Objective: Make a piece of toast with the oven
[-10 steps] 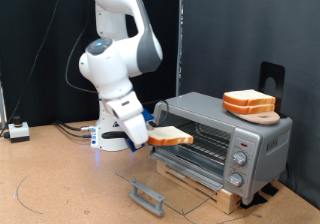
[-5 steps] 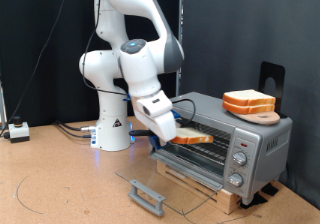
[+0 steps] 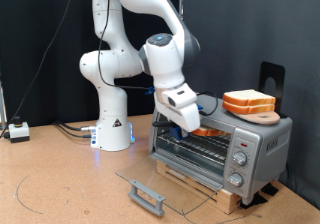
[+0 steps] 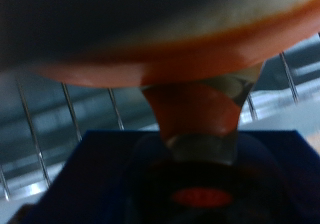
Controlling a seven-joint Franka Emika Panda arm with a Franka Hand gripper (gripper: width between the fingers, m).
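Observation:
The silver-grey oven [image 3: 255, 144] stands at the exterior view's right with its glass door [image 3: 165, 184] folded down flat. My gripper [image 3: 196, 127] reaches into the oven's opening and is shut on the piece of toast [image 3: 208, 132], which lies mostly inside the oven above the wire rack [image 3: 190, 151]. In the wrist view the toast's orange-tan crust [image 4: 190, 54] crosses the upper half of the frame, pinched at the finger [image 4: 195, 119], with rack wires [image 4: 70, 114] behind it.
A stack of matching bread slices [image 3: 249, 102] sits on a wooden board on the oven's top. A black stand [image 3: 272, 79] rises behind it. The oven's knobs [image 3: 238, 162] are at its right. The door's grey bar handle [image 3: 148, 195] lies on the brown table. A white box [image 3: 17, 131] sits far left.
The arm has swung towards the exterior view's right, carrying the toast from in front of the oven into its opening.

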